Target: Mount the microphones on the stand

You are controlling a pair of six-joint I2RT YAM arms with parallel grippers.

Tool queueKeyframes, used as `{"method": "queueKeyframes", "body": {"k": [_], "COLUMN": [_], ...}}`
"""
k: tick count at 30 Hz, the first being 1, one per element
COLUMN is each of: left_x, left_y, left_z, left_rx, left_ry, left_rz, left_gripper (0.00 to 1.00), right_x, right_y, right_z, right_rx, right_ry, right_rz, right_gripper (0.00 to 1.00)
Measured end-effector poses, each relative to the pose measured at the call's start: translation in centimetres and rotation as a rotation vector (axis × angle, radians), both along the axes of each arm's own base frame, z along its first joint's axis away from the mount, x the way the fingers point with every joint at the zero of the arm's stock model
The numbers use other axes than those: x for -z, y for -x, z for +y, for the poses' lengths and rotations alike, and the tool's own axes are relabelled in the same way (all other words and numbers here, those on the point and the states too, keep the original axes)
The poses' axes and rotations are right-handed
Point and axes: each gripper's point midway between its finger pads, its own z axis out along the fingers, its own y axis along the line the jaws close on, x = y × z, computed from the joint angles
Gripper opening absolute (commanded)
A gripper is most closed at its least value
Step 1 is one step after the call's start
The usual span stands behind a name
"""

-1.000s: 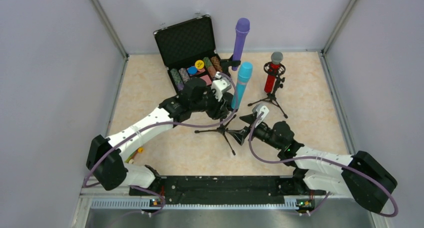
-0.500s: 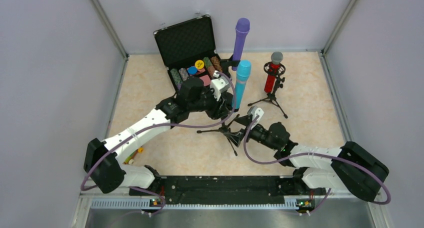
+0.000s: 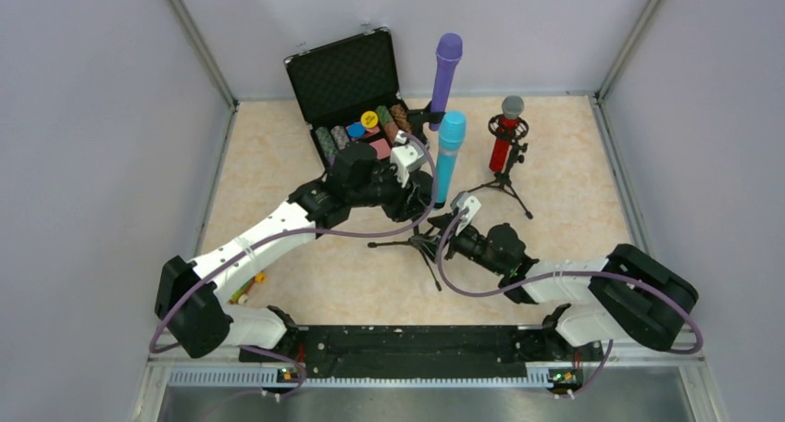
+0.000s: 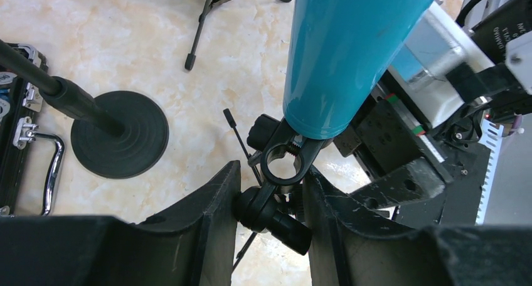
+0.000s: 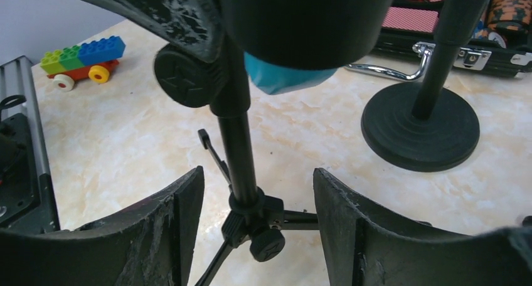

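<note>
The light blue microphone (image 3: 448,158) stands upright in the clip of the middle tripod stand (image 3: 414,244). My left gripper (image 3: 418,192) is shut on the black swivel joint (image 4: 276,214) just under the clip ring (image 4: 285,164), with the blue microphone's body (image 4: 351,47) above it. My right gripper (image 3: 442,229) is open, its fingers either side of the tripod's column (image 5: 241,148) and clear of it (image 5: 258,173). The purple microphone (image 3: 446,70) stands on a round-base stand (image 4: 119,132). The red microphone (image 3: 504,140) with silver head sits in its own tripod stand.
An open black case (image 3: 344,75) with poker chips lies at the back left. The round stand base (image 5: 420,126) is behind the tripod. A Lego toy car (image 5: 81,60) lies near the left front. The red microphone's tripod legs (image 4: 213,10) spread behind.
My right gripper has moved slightly left until its fingers straddle the tripod's column. My left gripper and the blue microphone have shifted slightly up.
</note>
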Motion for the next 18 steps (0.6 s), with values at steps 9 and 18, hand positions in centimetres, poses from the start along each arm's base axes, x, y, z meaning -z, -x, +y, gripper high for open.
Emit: {"method": "queueKeyframes", "body": {"k": [9,18], "left_x": [-0.2,0.1], "left_y": [0.4,0.3], "left_z": [-0.3,-0.2], "left_rx": [0.020,0.008], "left_ry": [0.016,0.014], "left_rz": [0.010,0.018], "left_gripper": [0.00,0.00], "right_x": [1.3,2.0], "right_y": [-1.2,-0.7], "right_z": [0.7,1.7], "right_rx": [0.046,0.026], "right_ry": [0.012,0.008], "right_rz": [0.003,-0.012], "right_gripper": [0.47,0.20]}}
